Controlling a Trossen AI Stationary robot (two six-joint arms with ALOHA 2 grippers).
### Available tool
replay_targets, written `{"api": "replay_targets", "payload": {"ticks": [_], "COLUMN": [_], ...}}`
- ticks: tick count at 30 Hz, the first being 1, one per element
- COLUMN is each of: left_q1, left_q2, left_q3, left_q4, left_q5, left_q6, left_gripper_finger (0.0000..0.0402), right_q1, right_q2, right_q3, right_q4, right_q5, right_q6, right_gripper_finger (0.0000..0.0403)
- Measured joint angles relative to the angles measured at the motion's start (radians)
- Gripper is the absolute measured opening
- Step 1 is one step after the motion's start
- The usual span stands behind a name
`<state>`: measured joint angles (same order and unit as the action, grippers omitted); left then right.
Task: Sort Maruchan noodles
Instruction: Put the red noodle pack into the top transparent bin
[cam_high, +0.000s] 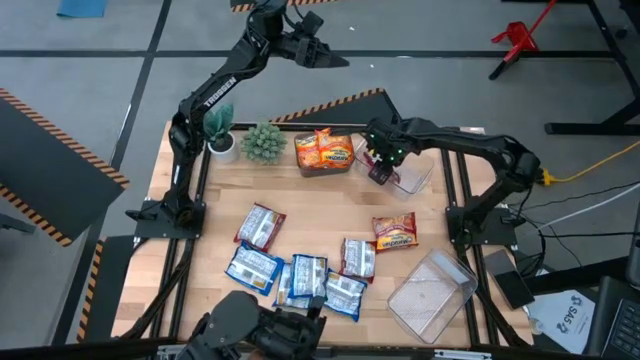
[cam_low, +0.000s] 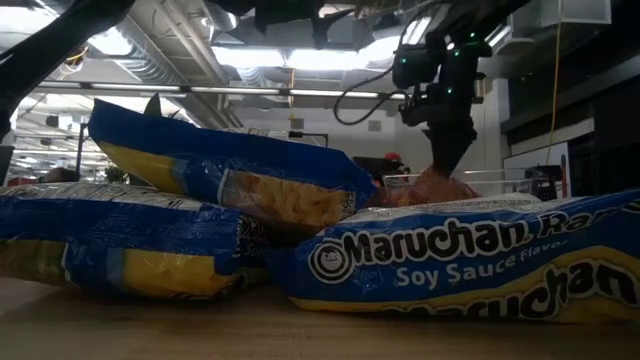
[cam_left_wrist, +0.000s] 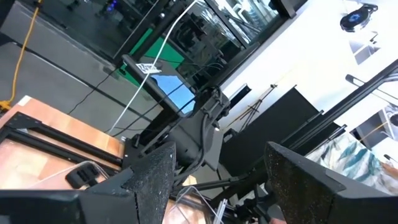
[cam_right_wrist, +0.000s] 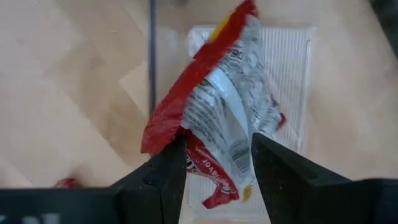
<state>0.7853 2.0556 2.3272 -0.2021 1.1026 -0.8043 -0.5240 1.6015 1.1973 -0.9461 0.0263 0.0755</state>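
My right gripper (cam_high: 381, 171) is shut on a red-brown Maruchan packet (cam_right_wrist: 217, 99) over a clear bin (cam_high: 420, 180) at the table's far right. A second clear bin (cam_high: 325, 168) at the far middle holds orange packets (cam_high: 325, 150). Another red-brown packet (cam_high: 395, 232) lies flat on the table right of centre. Several blue-and-white packets (cam_high: 300, 278) lie along the near side, some overlapping. My left gripper (cam_high: 325, 52) is open and holds nothing, raised high beyond the table's far edge. My right gripper pinches the red-brown packet between its two fingers, close to one short end (cam_right_wrist: 214, 158). The fingers (cam_low: 445, 150) come from above, pointing steeply down. The crumpled packet (cam_low: 430, 187) hangs below them over the clear bin (cam_right_wrist: 292, 62); whether its lower end touches the bin, I cannot tell.
Two small green potted plants (cam_high: 263, 142) (cam_high: 220, 135) stand at the far left of the table. A third clear bin (cam_high: 432, 295) sits at the near right corner. Bare wood lies in the table's middle and along its left side.
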Motion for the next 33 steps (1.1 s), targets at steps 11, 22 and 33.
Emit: {"api": "replay_targets", "payload": {"ticks": [11,22,33], "left_q1": [-0.002,-0.096,-0.266], "left_q2": [0.0,-0.007,-0.019], "left_q3": [0.0,0.0,-0.002], "left_q4": [-0.02,-0.345,-0.521], "left_q5": [0.047,0.197,0.24], "left_q6": [-0.023,0.236,0.341], "left_gripper_finger": [0.024,0.0235,0.0235], "right_q1": [-0.074,0.14,0.562], "right_q2": [0.03,-0.271,-0.32], "right_q3": [0.0,0.003,-0.075], "right_q4": [0.034,-0.074,-0.299], "right_q5": [0.036,-0.246,-0.076], "right_q6": [0.112,0.065,0.357], "right_gripper_finger": [0.0165,0.0165,0.0166]}}
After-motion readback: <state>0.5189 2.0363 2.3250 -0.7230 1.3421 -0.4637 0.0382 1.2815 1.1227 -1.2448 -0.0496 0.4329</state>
